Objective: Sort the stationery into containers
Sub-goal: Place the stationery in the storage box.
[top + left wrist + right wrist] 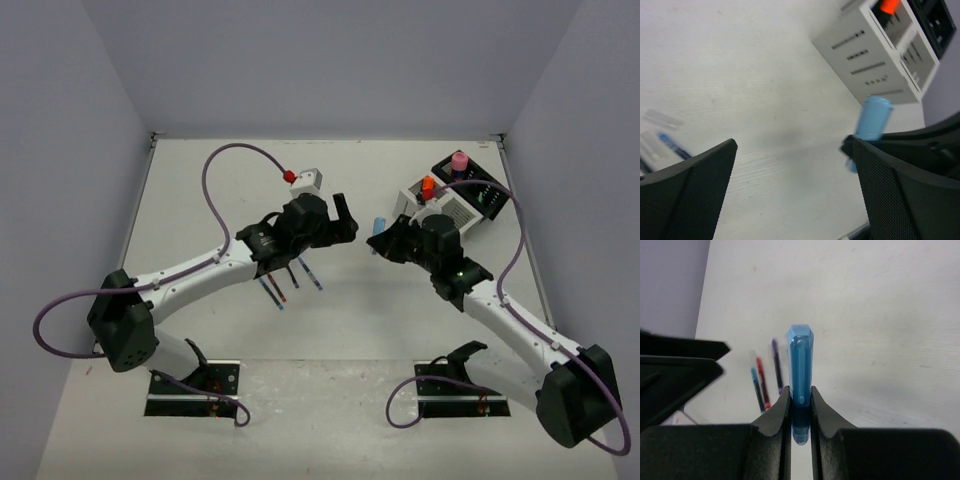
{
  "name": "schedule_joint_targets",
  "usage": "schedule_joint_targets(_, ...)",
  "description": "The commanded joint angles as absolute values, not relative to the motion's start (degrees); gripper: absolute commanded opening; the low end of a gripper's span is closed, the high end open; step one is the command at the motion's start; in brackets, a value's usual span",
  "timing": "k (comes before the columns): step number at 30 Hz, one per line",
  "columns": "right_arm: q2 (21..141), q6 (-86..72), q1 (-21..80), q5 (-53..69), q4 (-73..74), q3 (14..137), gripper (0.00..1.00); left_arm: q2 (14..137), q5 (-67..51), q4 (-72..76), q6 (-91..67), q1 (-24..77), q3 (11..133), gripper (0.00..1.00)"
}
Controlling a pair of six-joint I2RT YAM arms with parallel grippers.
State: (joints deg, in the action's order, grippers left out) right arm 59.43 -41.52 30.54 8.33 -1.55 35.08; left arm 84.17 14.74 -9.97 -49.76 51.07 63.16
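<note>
- A robot laboratory, it seems: a small test cell
- A white table (340, 330) is closed in by plain pale walls (330, 60) at the left, far and right
- Two robot arms (190, 275) stand bolted on dark plates (225, 380) at the near edge, each with a purple cable (244, 148)
</note>
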Motion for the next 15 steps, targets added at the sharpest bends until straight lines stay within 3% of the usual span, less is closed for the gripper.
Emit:
schedule_joint_targets(1,55.0,-43.7,17.3,4.9,6.4,39.1,0.0,77.8,29.8,-27.5,-48.7,46.2,67.6,1.0)
schedule_joint_targets(7,55.9,-42.9,-3.1,0.1,14.0,47.2,0.0,62.0,30.0,-30.2,-44.9,44.8,61.7,1.0)
schedule_joint_targets(11,67.3,-35.2,-7.0,-10.6,23.2,62.0,0.0,58.0,24.9,-33.7,-42.2,44.8,61.4,1.0)
schedule_joint_targets(15,80.9,-28.9,-11.2,-11.4,32.8,77.8,0.0,56.2,19.8,-37.8,-38.4,45.0,61.4,1.0)
